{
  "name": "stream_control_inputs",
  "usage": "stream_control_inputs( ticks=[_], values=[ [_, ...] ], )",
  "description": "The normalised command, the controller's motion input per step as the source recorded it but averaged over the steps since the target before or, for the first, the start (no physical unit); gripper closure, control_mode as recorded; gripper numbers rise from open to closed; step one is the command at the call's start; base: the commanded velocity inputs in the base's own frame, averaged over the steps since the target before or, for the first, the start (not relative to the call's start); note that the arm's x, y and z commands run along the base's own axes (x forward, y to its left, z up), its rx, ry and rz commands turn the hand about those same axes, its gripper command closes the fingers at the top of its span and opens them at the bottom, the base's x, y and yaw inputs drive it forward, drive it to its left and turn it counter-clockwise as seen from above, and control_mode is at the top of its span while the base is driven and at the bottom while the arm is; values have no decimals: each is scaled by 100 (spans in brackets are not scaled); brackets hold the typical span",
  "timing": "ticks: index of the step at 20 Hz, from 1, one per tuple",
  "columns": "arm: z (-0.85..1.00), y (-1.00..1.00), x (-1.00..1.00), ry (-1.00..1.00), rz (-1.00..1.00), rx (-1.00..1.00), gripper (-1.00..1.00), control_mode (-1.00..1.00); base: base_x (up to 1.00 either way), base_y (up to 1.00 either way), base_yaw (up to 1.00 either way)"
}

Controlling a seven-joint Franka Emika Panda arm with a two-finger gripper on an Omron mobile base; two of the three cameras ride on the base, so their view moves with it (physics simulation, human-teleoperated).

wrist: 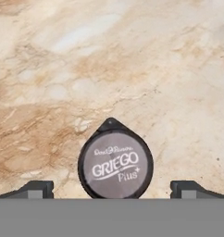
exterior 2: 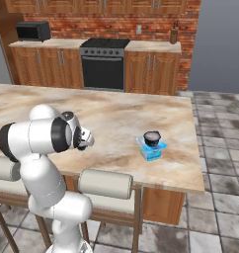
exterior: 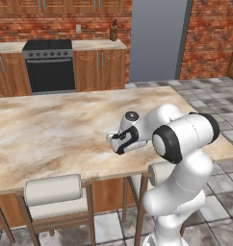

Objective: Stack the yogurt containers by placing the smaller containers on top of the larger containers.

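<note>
The arm folds low over the counter [exterior: 51, 129], its hand [wrist: 112, 189] spread apart above a dark yogurt cup [wrist: 115, 159].

You see a glossy white arm [exterior: 183, 158] of rounded segments, black bands at its joints, a dark-capped wrist, and two small dark fingertips [wrist: 37, 189].

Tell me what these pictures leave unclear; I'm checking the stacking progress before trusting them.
- Cup in the hand view: its lower edge is hidden by the grey strip at the picture's bottom, and its sides are hidden beneath the lid.
- Gripper: just the fingertips show, standing wide apart.
- Tub in the right base view: too small to read; the dark cup on top covers its lid.
</note>
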Motion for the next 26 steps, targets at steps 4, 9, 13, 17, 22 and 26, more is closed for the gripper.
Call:
stream_control_inputs(
  ticks=[4, 9, 13, 17, 22, 26],
  values=[
    [-4, 0, 0, 0, 0, 0, -100, -100, 0, 0, 0],
    [-6, 0, 2, 0, 0, 0, -100, -100, 0, 0, 0],
    [-7, 0, 12, 0, 0, 0, -100, -100, 0, 0, 0],
    [-6, 0, 17, 0, 0, 0, -100, -100, 0, 0, 0],
    [-8, 0, 12, 0, 0, 0, -100, -100, 0, 0, 0],
    [-10, 0, 2, 0, 0, 0, -100, -100, 0, 0, 0]
  ],
)
